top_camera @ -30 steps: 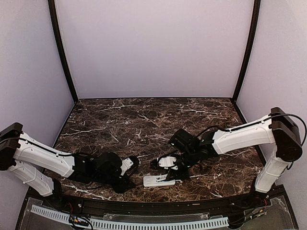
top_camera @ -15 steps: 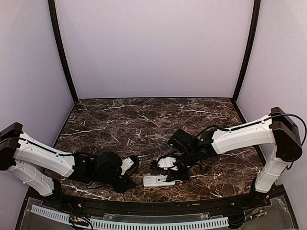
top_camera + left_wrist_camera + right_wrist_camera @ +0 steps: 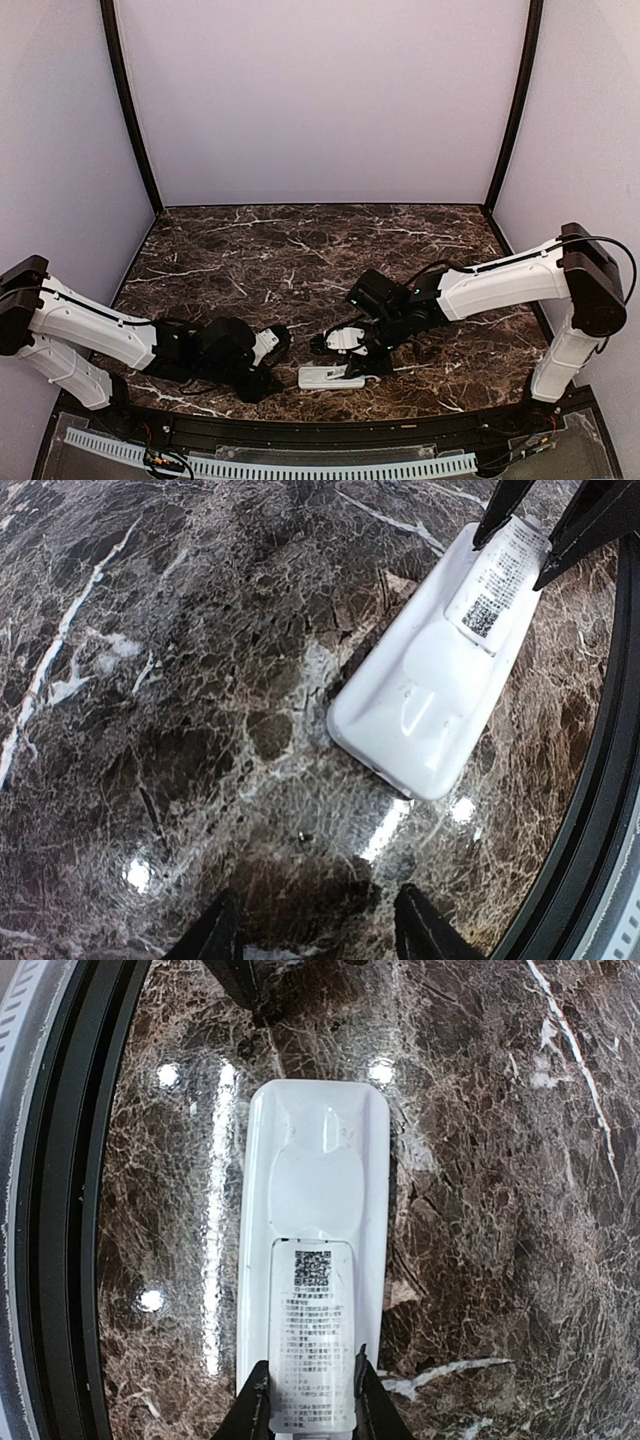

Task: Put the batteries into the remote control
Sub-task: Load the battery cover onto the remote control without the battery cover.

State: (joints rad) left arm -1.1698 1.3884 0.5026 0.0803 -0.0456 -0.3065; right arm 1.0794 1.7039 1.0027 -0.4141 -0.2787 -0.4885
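Marble table [image 3: 250, 250]: right tool [image 3: 312, 1388] pinches remote control's battery cover, button face hidden.

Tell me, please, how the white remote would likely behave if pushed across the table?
The remote control looks like rigid plastic, so it should stay stiff. Lying flat on the glossy table, it would probably slide rather than tip or roll. Its smooth back may be slippery.
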